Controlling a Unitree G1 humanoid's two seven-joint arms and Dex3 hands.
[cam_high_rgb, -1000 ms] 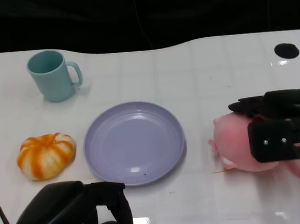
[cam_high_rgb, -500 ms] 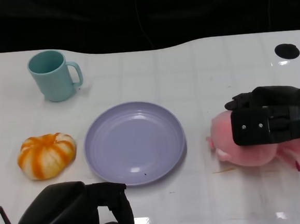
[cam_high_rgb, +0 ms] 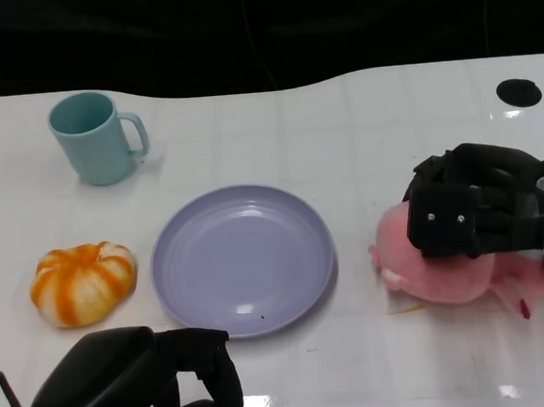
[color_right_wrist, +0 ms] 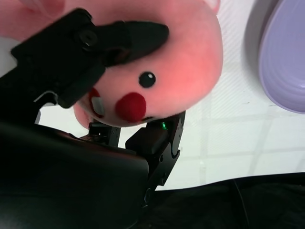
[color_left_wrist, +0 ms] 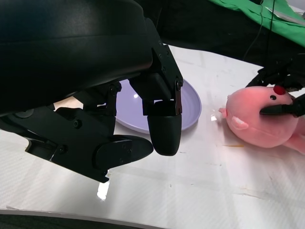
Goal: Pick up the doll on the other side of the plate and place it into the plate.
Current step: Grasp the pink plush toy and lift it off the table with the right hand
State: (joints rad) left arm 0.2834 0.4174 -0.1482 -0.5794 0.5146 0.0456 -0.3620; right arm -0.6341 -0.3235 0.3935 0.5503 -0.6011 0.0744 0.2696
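Soft pink plush doll (cam_high_rgb: 438, 280) (color_left_wrist: 257, 125) with a round head, a black bead eye and a red cheek spot, low at the glossy white surface (cam_high_rgb: 343, 151) to the right of the round lavender plate (cam_high_rgb: 243, 259), near its rim but apart from it. Seen from the left wrist as a plump pink body with a small ear and a red dot on top, to the right of the plate. In the right wrist view, filling the upper left of the frame (color_right_wrist: 181, 52), face turned toward the camera.

Clasped from above by the black right hand (cam_high_rgb: 475, 214): fingers (color_right_wrist: 138, 36) wrapped over the head on one side, another black part pressed in under the face on the other, so gripping the doll. Silver forearm entering from the right edge behind it. Whether lifted clear of the surface or just touching it, cannot tell.

Plate bare inside, only small glints of light on its lavender glaze, a sliver of it (color_right_wrist: 286, 62) also showing at the edge of the right wrist view.

Black left hand (cam_high_rgb: 135, 384) low at the near left edge of the surface, fingers (color_left_wrist: 162, 131) curled inward with nothing between them, close to the plate's near rim.

Orange-and-white striped pumpkin-shaped toy (cam_high_rgb: 83, 282) sitting left of the plate, just beside it. Teal ceramic mug (cam_high_rgb: 93, 137) standing upright farther back on the left, handle pointing right, well apart from the plate.
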